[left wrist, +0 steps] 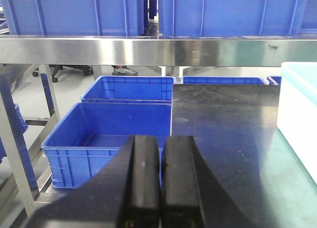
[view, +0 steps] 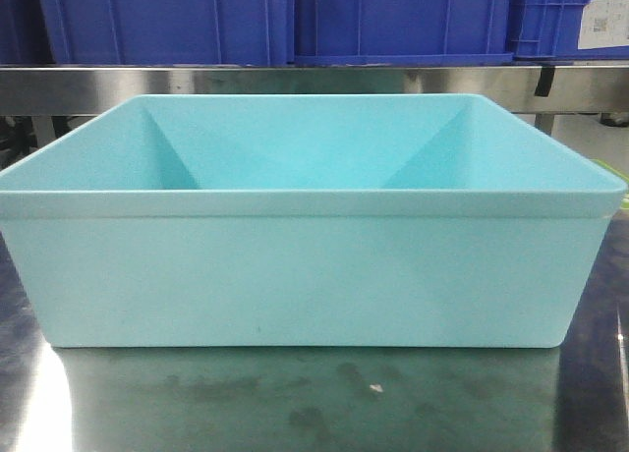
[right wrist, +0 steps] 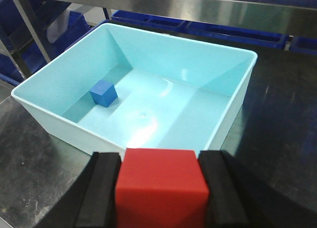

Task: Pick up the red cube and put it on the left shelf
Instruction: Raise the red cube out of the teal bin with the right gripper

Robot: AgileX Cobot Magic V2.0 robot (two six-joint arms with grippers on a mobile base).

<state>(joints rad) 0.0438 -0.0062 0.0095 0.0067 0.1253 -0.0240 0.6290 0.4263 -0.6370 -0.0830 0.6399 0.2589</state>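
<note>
You will find the pick step done, in my judgement: the right gripper (right wrist: 162, 188) is clamped on the red cube (right wrist: 161, 186), one black finger on each side face, held above the steel table (right wrist: 277, 139). The turquoise bin (right wrist: 233, 104) lies at twelve o'clock from the held cube, and only a blue cube (right wrist: 103, 93) rests on its floor, toward ten o'clock. The left gripper (left wrist: 161, 183) has its fingers nearly closed with nothing between them and hangs over the table's left edge, with blue crates (left wrist: 109, 139) on the floor at eleven o'clock. The placing is outstanding: the cube is on no shelf. A steel shelf rail (left wrist: 148, 49) crosses the left wrist view at twelve o'clock, but you cannot tell from these views whether it belongs to the left shelf.
</note>
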